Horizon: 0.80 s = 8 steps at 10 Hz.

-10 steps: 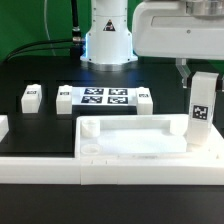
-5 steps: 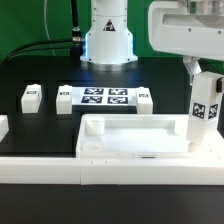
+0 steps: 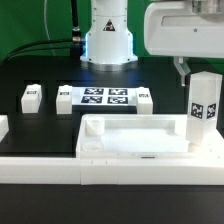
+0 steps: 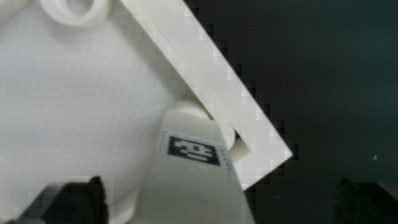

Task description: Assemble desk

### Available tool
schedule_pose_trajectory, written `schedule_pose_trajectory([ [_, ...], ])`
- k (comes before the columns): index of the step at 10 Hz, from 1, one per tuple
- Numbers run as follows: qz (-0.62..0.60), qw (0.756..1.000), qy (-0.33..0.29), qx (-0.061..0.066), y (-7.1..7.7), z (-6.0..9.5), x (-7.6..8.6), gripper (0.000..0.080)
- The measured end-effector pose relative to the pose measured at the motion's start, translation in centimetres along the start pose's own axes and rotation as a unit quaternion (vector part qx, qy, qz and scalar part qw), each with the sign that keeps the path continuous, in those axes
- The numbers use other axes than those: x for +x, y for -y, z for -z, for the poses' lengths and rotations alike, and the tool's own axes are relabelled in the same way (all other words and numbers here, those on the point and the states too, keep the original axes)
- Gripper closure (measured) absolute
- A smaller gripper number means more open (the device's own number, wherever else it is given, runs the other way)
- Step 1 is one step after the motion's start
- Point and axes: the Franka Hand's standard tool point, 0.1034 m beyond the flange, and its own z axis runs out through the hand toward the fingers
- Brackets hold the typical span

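Note:
The white tray-like tabletop (image 3: 130,138) lies near the front rail. One tagged white leg (image 3: 204,108) stands upright at its corner on the exterior view's right. My gripper (image 3: 195,72) hangs just over the leg's top, jaws spread wide and clear of the leg. In the wrist view the leg (image 4: 199,150) rises between the dark fingers (image 4: 77,200) with a gap on that side, beside the tabletop's rim (image 4: 205,80) and a round socket (image 4: 75,10). Three more legs (image 3: 31,96) (image 3: 65,97) (image 3: 144,98) lie on the black table.
The marker board (image 3: 104,97) lies between the loose legs, in front of the robot base (image 3: 107,40). Low white border rails run along the front (image 3: 60,168) and the exterior view's left (image 3: 3,127).
The jaws have spread from a grip on the leg to wide open. The leg, tilted half a second ago, now stands straight and free at the tabletop's corner.

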Motion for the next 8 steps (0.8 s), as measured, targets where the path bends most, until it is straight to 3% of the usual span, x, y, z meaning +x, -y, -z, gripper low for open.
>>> schedule_pose_trajectory([
  [3,0.111,0.994,0.0,-0.001,-0.11,-0.05,0.06,0.015],
  [4,0.206,0.979,-0.002,-0.004,-0.43,-0.03,0.34,0.015],
  [8,0.378,0.926,-0.003,-0.007,-0.34,0.04,0.36,0.015],
])
